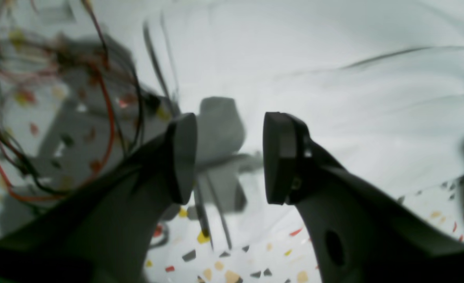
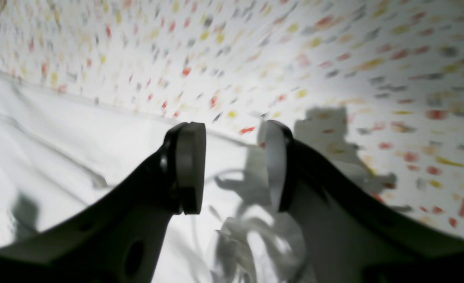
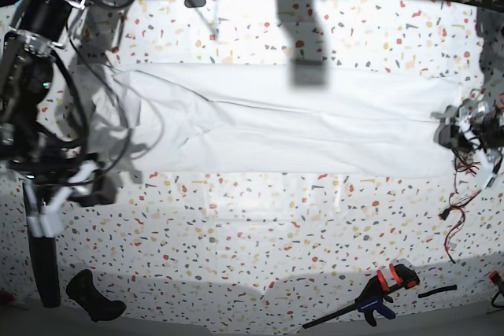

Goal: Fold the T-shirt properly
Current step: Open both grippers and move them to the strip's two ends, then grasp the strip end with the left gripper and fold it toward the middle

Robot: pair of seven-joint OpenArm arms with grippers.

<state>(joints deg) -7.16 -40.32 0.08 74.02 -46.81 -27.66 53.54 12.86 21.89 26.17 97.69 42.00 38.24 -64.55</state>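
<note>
T-shirt (image 3: 291, 131): long flat band across the far half of the table (image 3: 260, 249), sides folded in | left gripper (image 1: 229, 157): at right end; released, empty | right gripper (image 2: 235, 169): at left end; parted, empty; likely placed for an end-to-end fold

Both wrist views blurred; bright overhead light casts hard shadows.
</note>
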